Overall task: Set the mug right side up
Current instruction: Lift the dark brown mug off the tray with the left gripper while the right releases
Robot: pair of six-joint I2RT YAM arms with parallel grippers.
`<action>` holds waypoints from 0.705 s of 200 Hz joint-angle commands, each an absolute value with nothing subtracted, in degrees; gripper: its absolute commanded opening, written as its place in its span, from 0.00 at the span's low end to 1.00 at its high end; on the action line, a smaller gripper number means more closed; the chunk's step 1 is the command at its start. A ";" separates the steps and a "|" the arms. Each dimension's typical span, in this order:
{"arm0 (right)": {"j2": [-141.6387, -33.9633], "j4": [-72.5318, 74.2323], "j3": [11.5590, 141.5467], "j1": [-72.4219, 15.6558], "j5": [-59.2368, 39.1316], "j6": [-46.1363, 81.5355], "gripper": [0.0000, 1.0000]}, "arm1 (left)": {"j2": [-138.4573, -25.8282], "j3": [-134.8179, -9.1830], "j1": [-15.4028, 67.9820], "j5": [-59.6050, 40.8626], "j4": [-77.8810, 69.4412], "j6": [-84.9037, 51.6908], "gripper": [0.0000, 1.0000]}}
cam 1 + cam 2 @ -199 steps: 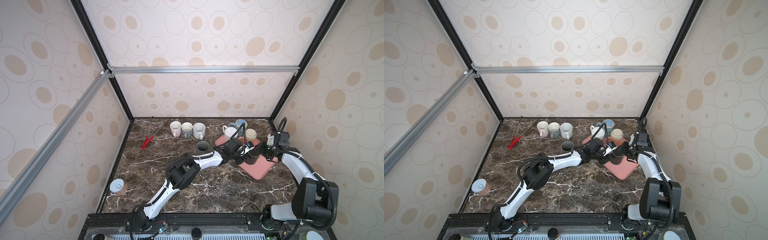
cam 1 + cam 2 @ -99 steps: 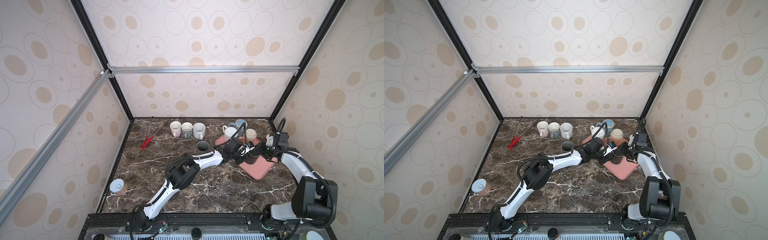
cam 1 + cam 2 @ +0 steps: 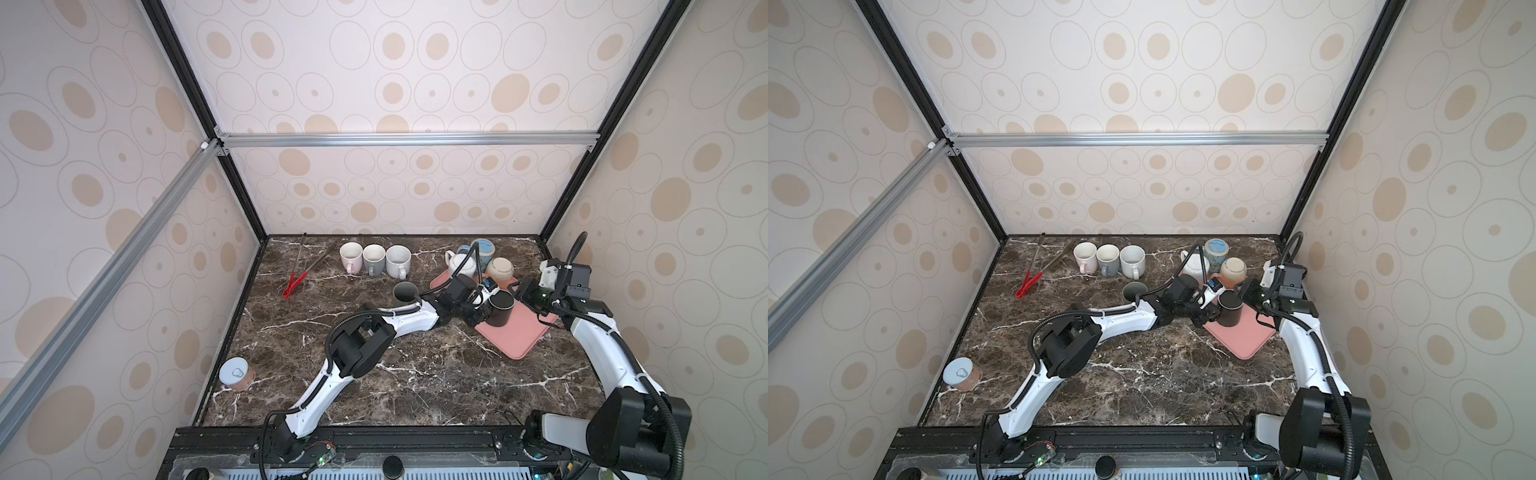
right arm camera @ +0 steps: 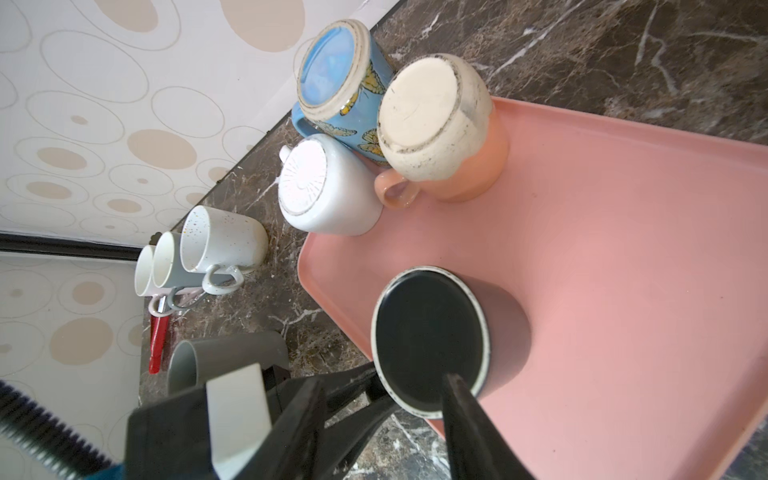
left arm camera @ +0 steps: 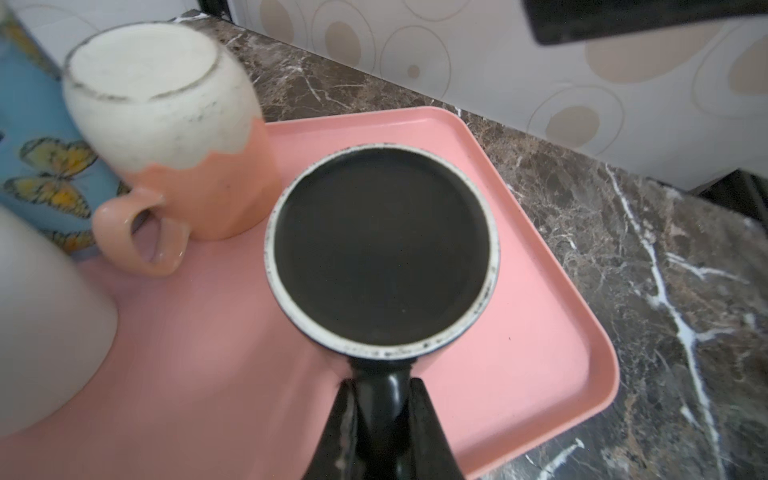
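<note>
So the dark mug (image 5: pixel 382 249) is sitting upside down on the pink tray (image 5: pixel 532 340), base up, close to the tray's edge. The left gripper (image 5: pixel 382 388) is pinched tight on its handle. The right gripper (image 4: pixel 384 378) hangs right next to the mug over the tray, jaws apart, holding nothing. A peach-and-cream mug (image 5: pixel 166 124) is flipped over on the tray too.

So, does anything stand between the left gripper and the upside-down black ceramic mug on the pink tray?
Nothing visible. The left gripper is shut on the handle of the black ceramic mug. The peach-and-cream mug stands apart beside it on the pink plastic tray.
</note>
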State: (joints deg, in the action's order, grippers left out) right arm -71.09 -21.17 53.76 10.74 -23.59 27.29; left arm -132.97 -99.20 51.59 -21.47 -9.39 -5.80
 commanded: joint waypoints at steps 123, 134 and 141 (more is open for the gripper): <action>-66.60 -12.08 50.39 4.71 -29.44 39.17 0.41 | -123.32 -89.77 40.78 -33.25 -54.05 -45.35 0.00; -66.71 -12.05 50.76 4.44 -29.44 39.49 0.42 | -122.79 -90.00 40.82 -33.46 -54.35 -45.56 0.00; -66.58 -12.00 50.96 4.33 -29.44 39.78 0.42 | -122.20 -89.75 40.80 -33.43 -54.80 -45.67 0.00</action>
